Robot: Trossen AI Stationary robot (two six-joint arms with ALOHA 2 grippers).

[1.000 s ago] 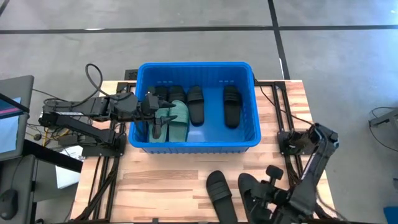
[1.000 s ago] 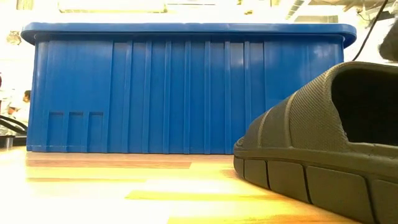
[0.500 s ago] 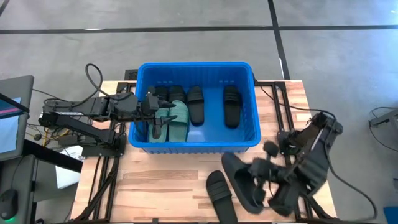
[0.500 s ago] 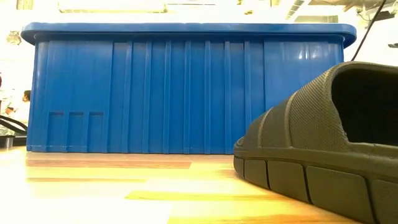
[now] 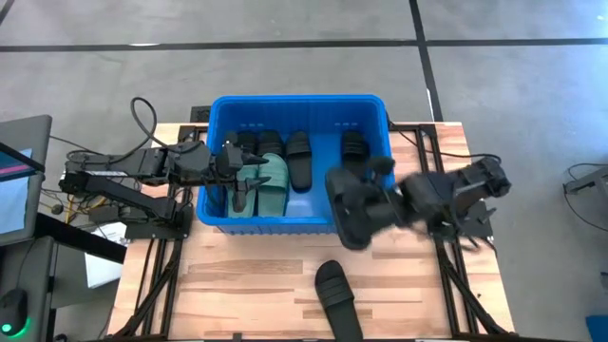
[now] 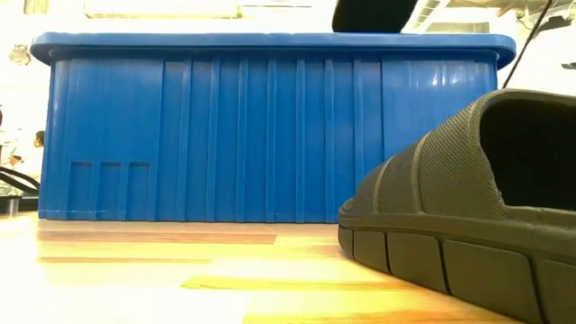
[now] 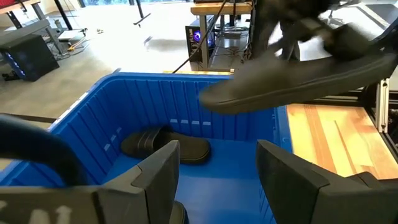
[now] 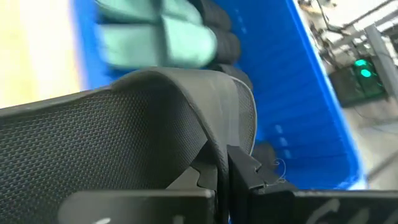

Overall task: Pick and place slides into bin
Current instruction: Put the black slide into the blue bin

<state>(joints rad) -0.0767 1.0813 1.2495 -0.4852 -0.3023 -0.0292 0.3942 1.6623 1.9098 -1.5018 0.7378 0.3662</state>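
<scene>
The blue bin point(image 5: 380, 220) stands at the middle of the table. In it lie two sage green slides point(image 5: 271, 176) and several black slides point(image 5: 299, 161). My right gripper point(image 5: 380, 204) is shut on a black slide point(image 5: 350, 211) held over the bin's near right rim; this slide also shows in the left wrist view point(image 7: 298, 68). Another black slide point(image 5: 334, 294) rests on its sole on the table in front of the bin. My left gripper point(image 7: 217, 174) is open over the bin's left part, by the green slides. My right gripper pinches the black slide's wide strap at its edge point(image 8: 211, 134) between its two fingers point(image 8: 252, 174). The fingers come from the table's right. The slide is lifted clear, lying roughly level above the bin's rim.
The bin's ribbed near wall point(image 6: 270, 126) rises high above the tabletop. The black slide on the table fills the right of the low view point(image 6: 468, 207). Bare wood point(image 5: 237, 275) lies in front of the bin at the left.
My right gripper has risen from the table's near right corner and swung toward the far edge and the left, carrying the black slide. The slide has been lifted clear of the table and now hangs over the bin's near right rim.
</scene>
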